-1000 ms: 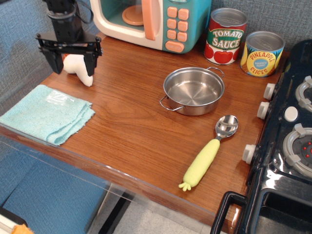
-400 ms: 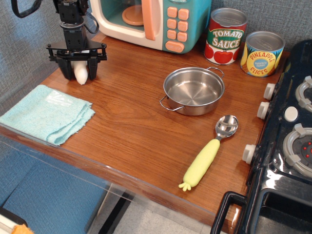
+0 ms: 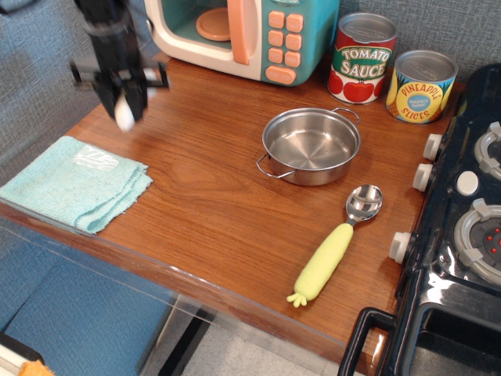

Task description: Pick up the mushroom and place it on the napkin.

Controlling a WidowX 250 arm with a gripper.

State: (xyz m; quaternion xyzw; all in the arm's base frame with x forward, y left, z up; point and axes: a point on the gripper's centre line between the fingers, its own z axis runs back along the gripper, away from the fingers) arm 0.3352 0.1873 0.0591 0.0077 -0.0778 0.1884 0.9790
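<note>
Just got my hand [image 3: 124,100] pinched on the mushroom [image 3: 124,115] and lifted off the bench [image 3: 227,211] (a bit blurry), napkin [image 3: 74,182] waiting at 7 o'clock.

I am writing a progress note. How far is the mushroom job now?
Done: the tool is shut on the mushroom, which looks lifted off the table. In hand: carrying it. Left: move it over the napkin, which lies bare near the front edge, and release.
</note>
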